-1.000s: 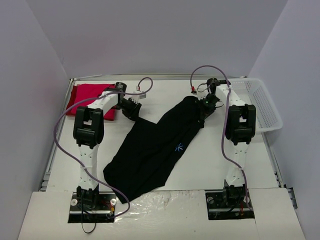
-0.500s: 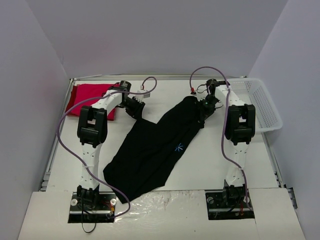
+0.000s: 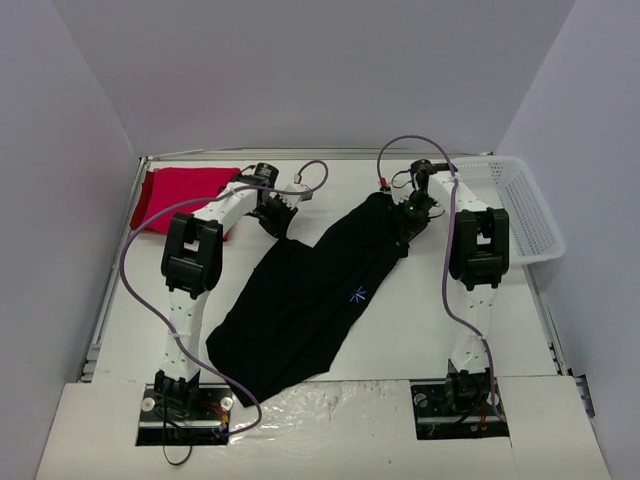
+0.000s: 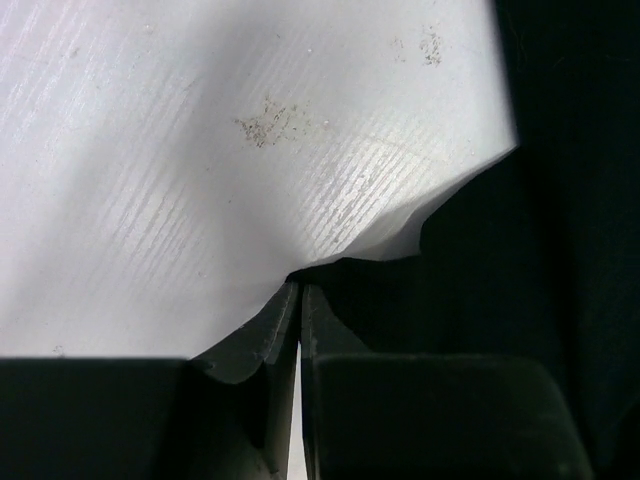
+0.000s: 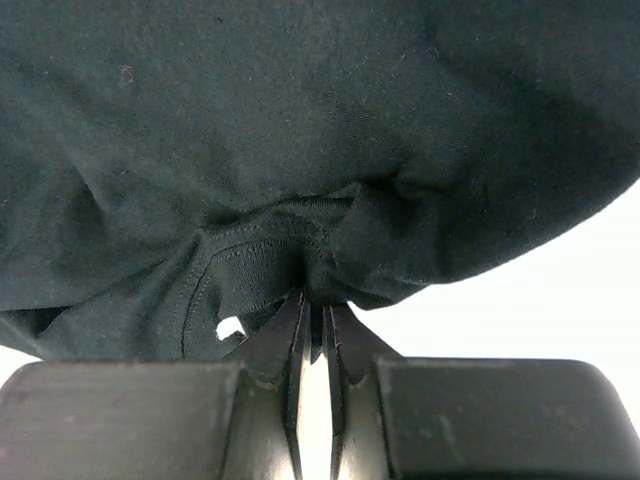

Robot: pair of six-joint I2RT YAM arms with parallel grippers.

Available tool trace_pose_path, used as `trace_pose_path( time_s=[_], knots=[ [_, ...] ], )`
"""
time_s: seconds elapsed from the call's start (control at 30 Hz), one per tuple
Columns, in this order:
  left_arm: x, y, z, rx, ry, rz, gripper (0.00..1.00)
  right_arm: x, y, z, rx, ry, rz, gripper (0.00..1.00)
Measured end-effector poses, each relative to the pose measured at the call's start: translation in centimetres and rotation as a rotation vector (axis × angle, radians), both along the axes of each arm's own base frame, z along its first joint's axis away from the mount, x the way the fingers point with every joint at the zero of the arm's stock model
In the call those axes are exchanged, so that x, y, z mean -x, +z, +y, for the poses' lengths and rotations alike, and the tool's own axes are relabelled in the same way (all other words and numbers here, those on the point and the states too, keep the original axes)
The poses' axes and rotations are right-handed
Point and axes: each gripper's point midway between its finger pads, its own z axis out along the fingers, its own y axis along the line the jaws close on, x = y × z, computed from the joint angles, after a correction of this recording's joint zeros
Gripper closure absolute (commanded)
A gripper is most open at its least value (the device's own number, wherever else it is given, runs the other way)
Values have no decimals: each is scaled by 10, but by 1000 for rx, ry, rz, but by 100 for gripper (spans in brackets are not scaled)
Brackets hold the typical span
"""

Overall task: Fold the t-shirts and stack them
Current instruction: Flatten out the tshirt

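Presently: black shirt (image 3: pixel 310 310), spread diagonally across table (image 3: pixel 420 330); left gripper (image 4: pixel 299 290) pinched shut on its left edge; right gripper (image 5: pixel 315 303) clamped on its far end. Red shirt (image 3: pixel 185 190), far-left corner.

Inspecting all three views, I am finding no readable lettering, number or brand name on any surface. I am recording one sign only: a small blue starburst mark (image 3: pixel 357 295), which is sitting on the black t-shirt (image 3: pixel 290 320) roughly midway along the cloth in the overhead view. It is carrying no words beside it. In both wrist views the same cloth is showing plain fabric and stitching only.
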Motion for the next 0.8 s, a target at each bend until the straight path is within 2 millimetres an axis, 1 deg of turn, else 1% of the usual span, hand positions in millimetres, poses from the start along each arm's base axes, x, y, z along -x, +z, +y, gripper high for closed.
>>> trace_pose_path(
  time_s=[0.27, 0.37, 0.5, 0.57, 0.63, 0.67, 0.73, 0.8],
  knots=[
    [-1, 0, 3, -37, 42, -24, 98, 2, -3, 0, 12, 4, 4, 100],
    [-2, 2, 8, -59, 64, -39, 98, 2, -3, -2, 20, 3, 3, 100],
    [-5, 4, 24, -91, 118, -34, 98, -1, -1, -7, 31, -9, -4, 100],
    [-8, 12, 35, -89, 161, -25, 98, -6, 4, -10, 35, -17, -20, 100],
    [-12, 28, 49, -79, 210, -35, 98, -17, 15, -15, 40, -35, -56, 100],
    [-16, 41, 57, -70, 239, -53, 98, -26, 24, -19, 41, -48, -85, 100],
    [-23, 74, 74, -50, 294, -109, 98, -41, 42, -26, 39, -78, -144, 100],
    [-29, 116, 89, -21, 339, -188, 98, -53, 65, -33, 35, -107, -206, 100]
  ],
)
